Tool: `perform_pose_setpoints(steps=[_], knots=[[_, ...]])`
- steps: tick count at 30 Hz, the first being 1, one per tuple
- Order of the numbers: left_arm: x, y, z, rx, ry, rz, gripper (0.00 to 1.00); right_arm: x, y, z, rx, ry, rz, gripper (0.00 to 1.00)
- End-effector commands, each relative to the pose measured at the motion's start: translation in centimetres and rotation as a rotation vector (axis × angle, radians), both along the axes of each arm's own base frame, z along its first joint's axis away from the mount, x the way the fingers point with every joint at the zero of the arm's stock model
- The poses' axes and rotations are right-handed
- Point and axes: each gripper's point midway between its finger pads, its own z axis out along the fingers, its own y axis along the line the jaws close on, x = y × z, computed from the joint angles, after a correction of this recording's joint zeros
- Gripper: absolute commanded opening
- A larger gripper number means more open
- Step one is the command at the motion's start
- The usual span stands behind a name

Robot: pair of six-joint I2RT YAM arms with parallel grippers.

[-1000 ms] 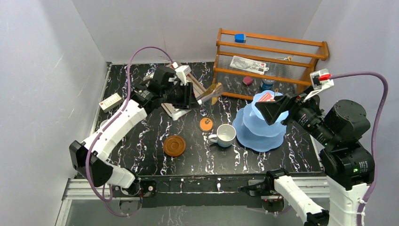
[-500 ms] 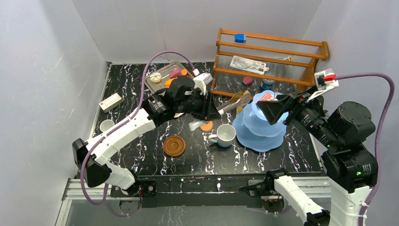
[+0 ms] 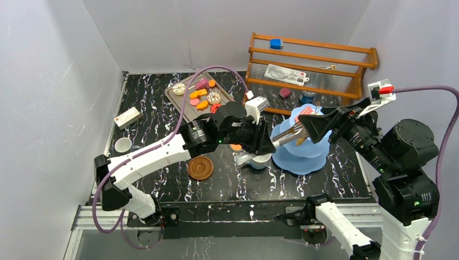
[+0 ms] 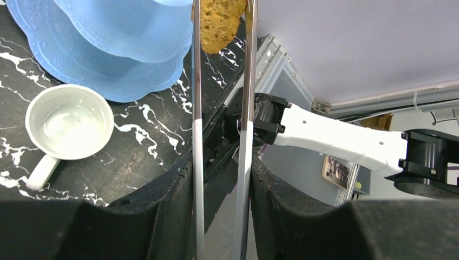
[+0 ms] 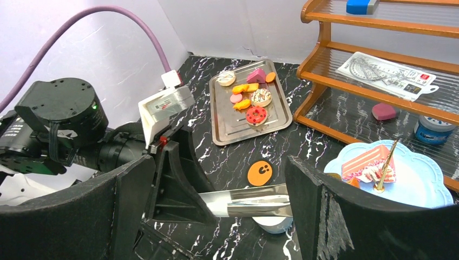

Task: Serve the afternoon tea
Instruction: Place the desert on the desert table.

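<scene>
Pastry (image 4: 219, 24) pinched in the tongs (image 4: 196, 108), hanging above the light-blue tiered stand (image 4: 108, 81).

The left gripper (image 4: 222, 187) has its jaws clamped partway on the two tong arms, squeezing them onto the golden, spongy-looking piece at their tips. The right gripper (image 5: 219, 173) hovers by the top tier with its jaws wide apart and empty; a pink cake slice (image 5: 365, 161) lies on that tier. The pastry is probably light and slightly soft, so it should give under the squeeze yet could slide off smooth metal. It is best held across its flat faces with steady pressure. More pastries wait on the metal tray (image 5: 227, 132). The white mug (image 4: 70, 119) stands just beside the stand, and the brown saucer (image 3: 200, 167) lies apart from it.
</scene>
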Motion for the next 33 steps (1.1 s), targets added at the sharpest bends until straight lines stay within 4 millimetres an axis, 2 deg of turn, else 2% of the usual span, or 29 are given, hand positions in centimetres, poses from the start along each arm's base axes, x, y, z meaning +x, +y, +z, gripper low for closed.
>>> perform_pose_setpoints(steps=[1, 9, 14, 33], knots=[[0.8, -2.4, 3.4, -0.106, -0.055, 0.004, 0.31, -0.4, -0.3, 2.2, 0.021, -0.075, -0.011, 0.99], [1.4, -5.5, 3.1, -0.111, -0.075, -0.035, 0.31, -0.8, -0.4, 2.6, 0.036, -0.095, -0.011, 0.99], [1.7, -6.9, 2.8, -0.111, -0.071, -0.045, 0.31, -0.9, -0.4, 2.6, 0.033, -0.1, -0.014, 0.99], [4.3, -8.9, 2.0, -0.084, -0.157, 0.0, 0.33, -0.6, -0.8, 1.9, 0.015, -0.094, -0.034, 0.99]])
